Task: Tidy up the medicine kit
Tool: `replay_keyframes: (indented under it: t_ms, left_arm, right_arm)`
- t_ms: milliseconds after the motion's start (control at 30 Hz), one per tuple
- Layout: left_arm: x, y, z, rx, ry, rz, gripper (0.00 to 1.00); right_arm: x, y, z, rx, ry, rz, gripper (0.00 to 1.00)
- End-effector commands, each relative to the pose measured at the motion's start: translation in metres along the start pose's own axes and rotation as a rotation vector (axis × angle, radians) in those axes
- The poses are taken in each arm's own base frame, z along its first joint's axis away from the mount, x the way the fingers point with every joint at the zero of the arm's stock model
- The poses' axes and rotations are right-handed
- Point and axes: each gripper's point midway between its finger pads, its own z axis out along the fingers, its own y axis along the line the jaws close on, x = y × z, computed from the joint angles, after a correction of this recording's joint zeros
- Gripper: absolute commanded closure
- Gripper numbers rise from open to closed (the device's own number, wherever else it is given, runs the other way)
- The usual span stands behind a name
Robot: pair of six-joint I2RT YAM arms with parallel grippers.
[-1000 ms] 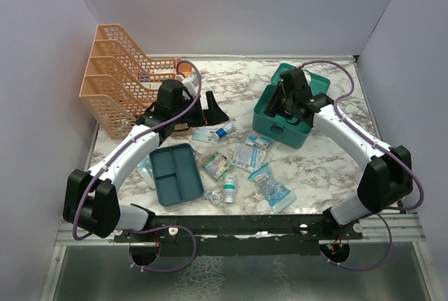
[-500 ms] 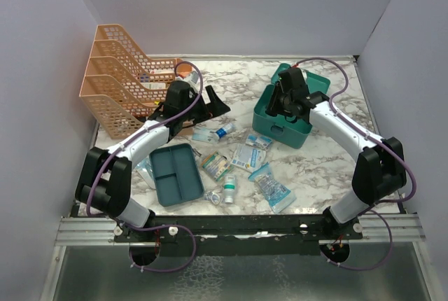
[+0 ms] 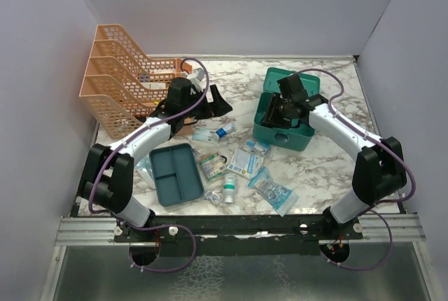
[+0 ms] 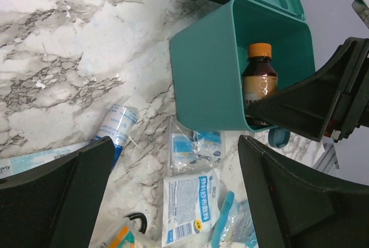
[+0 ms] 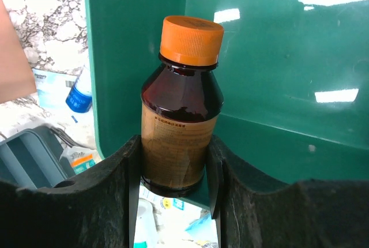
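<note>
The teal medicine kit (image 3: pixel 288 133) stands at the right of the marble table with its lid open behind it. In the left wrist view the medicine kit (image 4: pixel 207 81) shows its open mouth. My right gripper (image 3: pixel 281 110) is shut on a brown bottle (image 5: pixel 180 132) with an orange cap (image 5: pixel 192 39); the cap end is inside the kit. The same bottle (image 4: pixel 259 83) shows inside the box in the left wrist view. My left gripper (image 3: pixel 217 102) hovers left of the kit, open and holding nothing, with packets below it (image 4: pixel 176 144).
An orange mesh rack (image 3: pixel 119 80) stands at the back left. A flat teal divided tray (image 3: pixel 175 173) lies front left. Loose packets (image 3: pixel 245 158), a clear pouch (image 3: pixel 271 189), a small vial (image 3: pixel 229 190) and a blue-capped tube (image 3: pixel 222 131) lie between the arms.
My left gripper has shifted a little toward the back. My right gripper has sunk lower into the kit with the bottle.
</note>
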Motion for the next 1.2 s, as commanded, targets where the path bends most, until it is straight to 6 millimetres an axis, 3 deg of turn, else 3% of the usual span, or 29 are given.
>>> replay_keyframes:
  t_ms: [0, 200, 600, 933, 1033, 1167]
  left_arm:
    - [-0.013, -0.015, 0.002, 0.056, -0.010, 0.117, 0.09]
    - [-0.012, -0.019, -0.001, 0.077, 0.011, 0.177, 0.09]
    - [-0.019, -0.030, -0.010, 0.094, 0.008, 0.197, 0.09]
    - [-0.019, -0.029, -0.007, 0.090, 0.018, 0.186, 0.09]
    - [-0.018, -0.027, -0.006, 0.086, 0.023, 0.183, 0.09]
    - [-0.016, -0.027, -0.005, 0.087, 0.031, 0.187, 0.09]
  right_arm:
    - [-0.005, 0.009, -0.001, -0.016, 0.006, 0.049, 0.68]
    - [-0.022, 0.018, 0.018, -0.046, -0.050, -0.014, 0.68]
    - [0.009, 0.018, 0.056, -0.096, 0.097, -0.088, 0.67]
    - [0.022, 0.019, 0.076, -0.136, 0.141, -0.088, 0.66]
    - [0.025, 0.024, 0.077, -0.168, 0.151, -0.067, 0.60]
    - [0.029, 0.027, 0.075, -0.189, 0.161, -0.032, 0.44]
